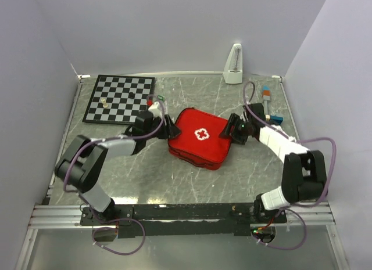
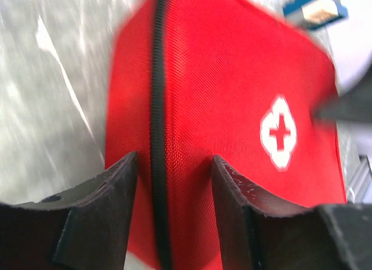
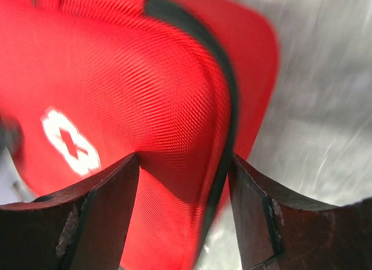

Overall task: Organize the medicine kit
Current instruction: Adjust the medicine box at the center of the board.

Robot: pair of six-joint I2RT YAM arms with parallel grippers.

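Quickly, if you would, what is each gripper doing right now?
Left gripper: astride the medicine kit's zippered edge; grip cannot be told.
Right gripper: closed on the medicine kit's corner.

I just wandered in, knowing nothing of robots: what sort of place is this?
Probably a robotics lab test cell: white walls box in a marbled table, a left arm and right arm are bolted to its near rail, and props like a medicine kit and chessboard lie out.
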